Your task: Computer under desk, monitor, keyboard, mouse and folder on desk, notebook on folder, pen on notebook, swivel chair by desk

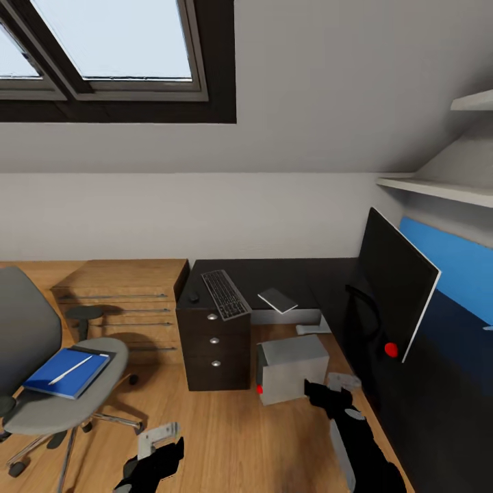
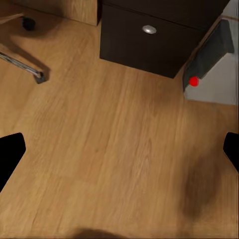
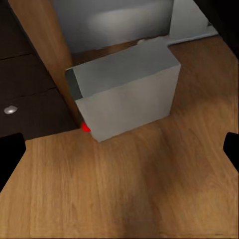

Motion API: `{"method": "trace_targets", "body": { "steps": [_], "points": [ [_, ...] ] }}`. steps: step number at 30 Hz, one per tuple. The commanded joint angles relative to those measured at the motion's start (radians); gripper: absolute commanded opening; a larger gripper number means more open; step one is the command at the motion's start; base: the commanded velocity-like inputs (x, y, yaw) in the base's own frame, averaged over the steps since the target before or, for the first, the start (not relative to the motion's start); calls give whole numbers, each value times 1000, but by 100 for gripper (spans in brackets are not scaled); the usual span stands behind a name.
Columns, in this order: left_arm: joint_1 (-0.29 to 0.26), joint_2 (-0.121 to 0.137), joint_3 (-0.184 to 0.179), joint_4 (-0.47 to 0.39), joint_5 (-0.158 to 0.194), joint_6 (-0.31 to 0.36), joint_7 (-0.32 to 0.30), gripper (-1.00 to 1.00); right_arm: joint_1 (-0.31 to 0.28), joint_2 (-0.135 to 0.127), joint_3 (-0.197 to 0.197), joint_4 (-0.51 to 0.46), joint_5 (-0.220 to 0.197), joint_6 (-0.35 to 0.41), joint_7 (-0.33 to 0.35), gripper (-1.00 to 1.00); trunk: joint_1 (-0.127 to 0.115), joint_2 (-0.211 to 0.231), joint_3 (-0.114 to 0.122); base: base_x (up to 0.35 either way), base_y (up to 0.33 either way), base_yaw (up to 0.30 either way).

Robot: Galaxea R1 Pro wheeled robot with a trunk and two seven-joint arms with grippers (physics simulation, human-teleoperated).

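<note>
Both tools, left (image 1: 156, 457) and right (image 1: 320, 397), are hanging wide open over the floor; the computer (image 1: 291, 368) is sitting under the table (image 1: 301, 274).

I see a home attic workroom: skylight (image 1: 116, 48) in a sloped ceiling, dark corner surface (image 1: 301, 277), swivel chair (image 1: 48, 370), wood floor (image 1: 226, 438).
</note>
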Motion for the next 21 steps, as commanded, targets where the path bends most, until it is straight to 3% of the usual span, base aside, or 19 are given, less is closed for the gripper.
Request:
{"method": "trace_targets", "body": {
  "steps": [1,5,6,10,11,21],
  "points": [
    [0,-6,1,-40,10,38,15,100,0,0,-5,-85,-3,99,-18,100,-4,6,2,0,0,0],
    [-3,-27,5,-85,12,78,20,100,0,1,-15,-216,-61,197,-38,100,-19,34,15,0,0,0],
    [-10,-41,6,-97,12,88,21,100,0,1,-17,-272,-104,224,-43,100,-23,41,18,0,0,0],
    [-25,-66,7,-110,11,98,21,100,1,3,-18,-347,-183,251,-48,100,-38,69,30,0,0,0],
    [-32,-79,7,-114,9,103,22,100,2,3,-19,-372,-232,257,-49,100,-42,76,33,0,0,0],
    [-37,-78,17,-100,10,105,23,100,3,0,-21,-355,-267,257,-47,100,-80,146,65,0,0,0]
  ]
}}
